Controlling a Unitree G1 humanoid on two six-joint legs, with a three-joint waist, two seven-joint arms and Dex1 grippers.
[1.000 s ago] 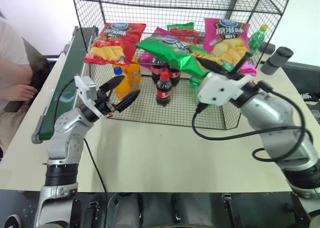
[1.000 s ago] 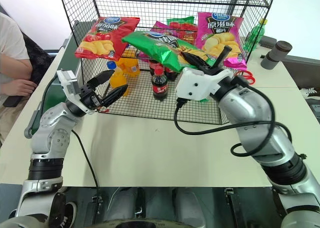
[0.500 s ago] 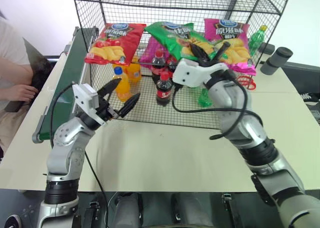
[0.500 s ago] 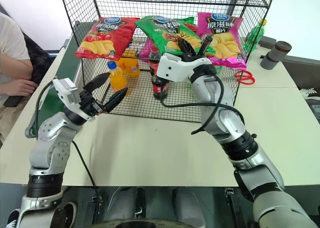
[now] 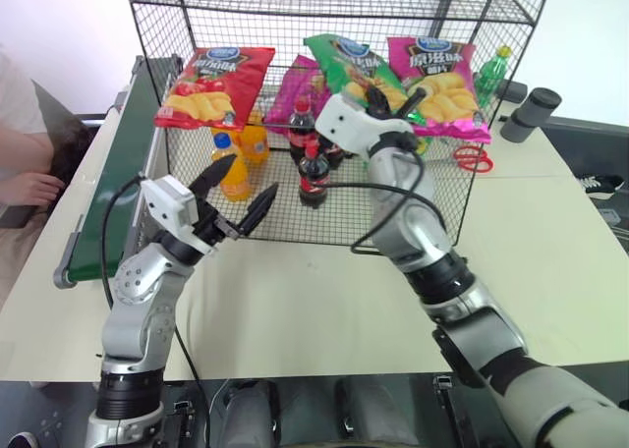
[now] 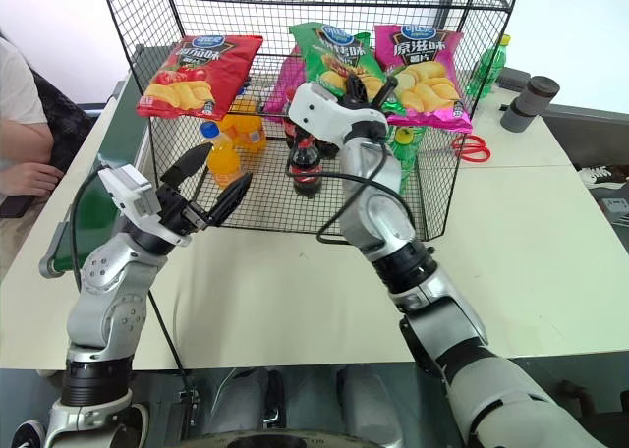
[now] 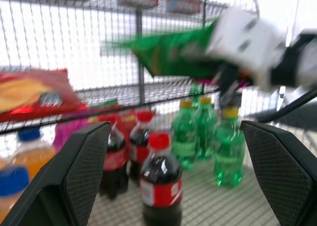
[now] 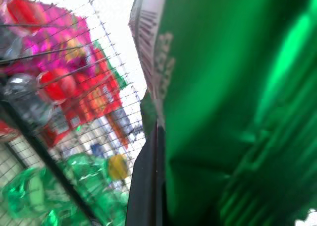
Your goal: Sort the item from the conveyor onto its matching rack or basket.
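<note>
The item, a glossy green crisp bag point(image 5: 346, 59), hangs upright at the top front of the rack's point(image 5: 167, 124) wire cage, between a red and a pink bag. My right gripper point(image 5: 389, 98) is shut on its lower edge; up close the bag point(image 8: 233, 112) hides most of the fingers. My left gripper point(image 5: 242, 187) stands open in front of the cage's left part, empty, its fingers point(image 7: 81, 171) pointing at the bottles inside. The conveyor point(image 5: 116, 178), a dark green belt, runs along the table's left side behind my left arm.
A red crisp bag point(image 5: 210, 81) and a pink one point(image 5: 440, 79) hang on the cage front. Cola bottles point(image 5: 314, 169), orange bottles point(image 5: 232, 163) and green bottles point(image 7: 225, 146) stand inside. Red scissors point(image 5: 471, 157) and dark cylinders point(image 5: 521, 115) lie to the right. A person's hand point(image 5: 24, 187) rests left of the conveyor.
My right gripper has carried the green bag forward and leftward, up against the cage between the red and pink bags. My left gripper has drawn back a little, still open.
</note>
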